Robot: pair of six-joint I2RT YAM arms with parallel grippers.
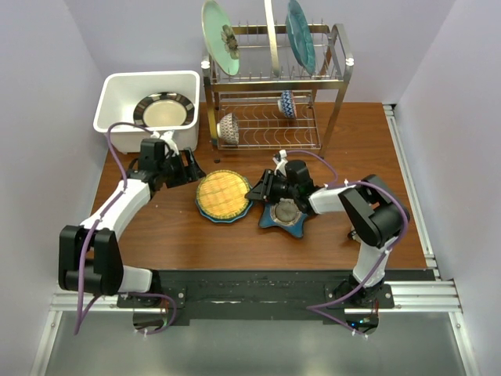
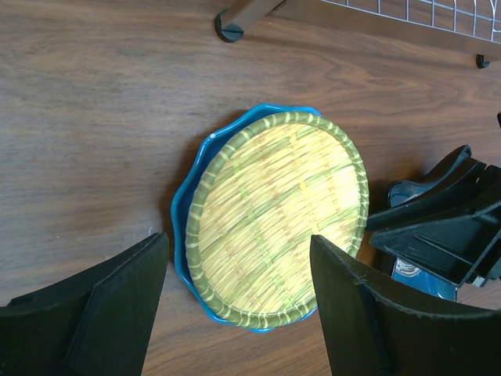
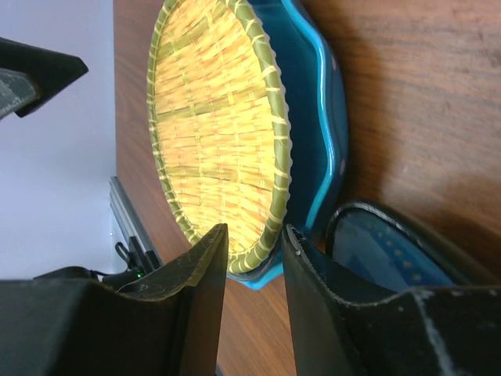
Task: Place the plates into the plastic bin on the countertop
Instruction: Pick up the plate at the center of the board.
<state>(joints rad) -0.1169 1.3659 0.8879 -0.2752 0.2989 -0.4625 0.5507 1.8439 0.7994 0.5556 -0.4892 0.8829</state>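
Observation:
A yellow woven round plate (image 1: 223, 194) lies on a blue scalloped plate (image 1: 235, 220) mid-table. My right gripper (image 1: 252, 192) is open, and its fingers (image 3: 205, 266) straddle the woven plate's near rim (image 3: 270, 235) without pinching it. My left gripper (image 1: 192, 168) is open and empty, hovering just left of the stack; the woven plate (image 2: 278, 215) shows between its fingers (image 2: 117, 305). A dark blue star-shaped plate (image 1: 301, 227) sits under my right wrist. The white plastic bin (image 1: 117, 86) at the back left holds a black-striped plate (image 1: 164, 112).
Nothing sits on the star plate. The steel wire rack (image 1: 340, 70) at the back holds a pale green flower plate (image 1: 219, 39), a teal plate (image 1: 300, 31) and two small bowls (image 1: 228, 128) on the lower tier.

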